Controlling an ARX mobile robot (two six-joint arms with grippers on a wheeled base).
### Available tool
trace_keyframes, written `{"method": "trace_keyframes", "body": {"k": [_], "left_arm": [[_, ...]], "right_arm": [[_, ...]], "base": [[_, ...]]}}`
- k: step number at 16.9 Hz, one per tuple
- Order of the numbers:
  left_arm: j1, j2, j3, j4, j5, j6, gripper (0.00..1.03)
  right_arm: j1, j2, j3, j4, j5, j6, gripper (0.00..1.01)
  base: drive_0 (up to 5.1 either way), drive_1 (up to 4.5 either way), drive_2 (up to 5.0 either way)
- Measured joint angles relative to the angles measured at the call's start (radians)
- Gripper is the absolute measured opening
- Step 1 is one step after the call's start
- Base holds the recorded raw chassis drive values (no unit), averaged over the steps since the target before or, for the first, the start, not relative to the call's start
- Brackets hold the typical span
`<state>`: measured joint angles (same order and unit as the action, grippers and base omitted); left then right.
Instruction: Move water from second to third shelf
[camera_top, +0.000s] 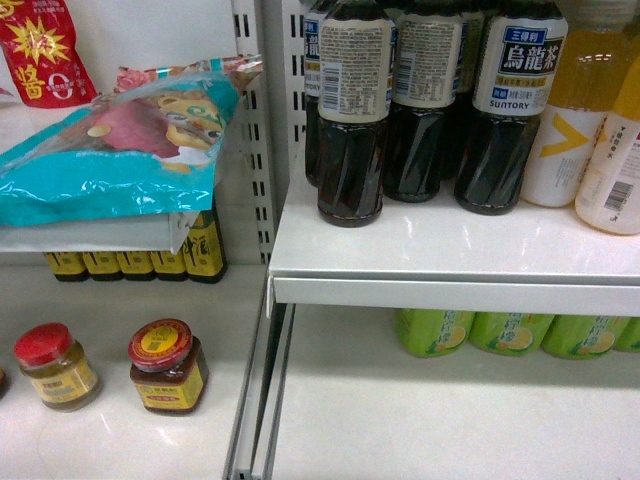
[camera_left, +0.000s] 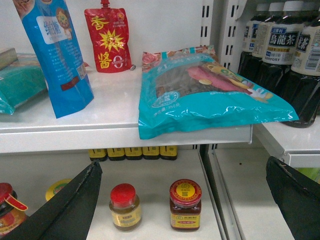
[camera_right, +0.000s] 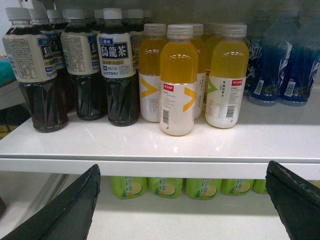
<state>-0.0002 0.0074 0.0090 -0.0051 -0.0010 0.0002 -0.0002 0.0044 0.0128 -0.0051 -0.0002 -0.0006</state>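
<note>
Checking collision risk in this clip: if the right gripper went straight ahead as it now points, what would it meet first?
Probably the white shelf edge, with the orange drink bottle just above it; depth is unclear.

A shop: white shelves (camera_top: 420, 250) stocked with rows of tea bottles (camera_right: 117, 75) (jars (camera_left: 185, 205) below).

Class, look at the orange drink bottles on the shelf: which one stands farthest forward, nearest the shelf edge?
The middle orange plastic bottle with the white cap: it stands ahead of its neighbours on either side, with its barcode facing the right wrist camera.
</note>
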Motion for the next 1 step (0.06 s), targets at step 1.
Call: {"method": "trace_keyframes", "body": {"k": [1], "left_arm": [[0.000, 0.000, 0.000, 0.000, 0.000, 0.000, 0.98]], "right_arm": [[0.000, 0.000, 0.000, 0.000, 0.000, 0.000, 0.98]], "base": [[0.0, 0.00, 0.0]]}}
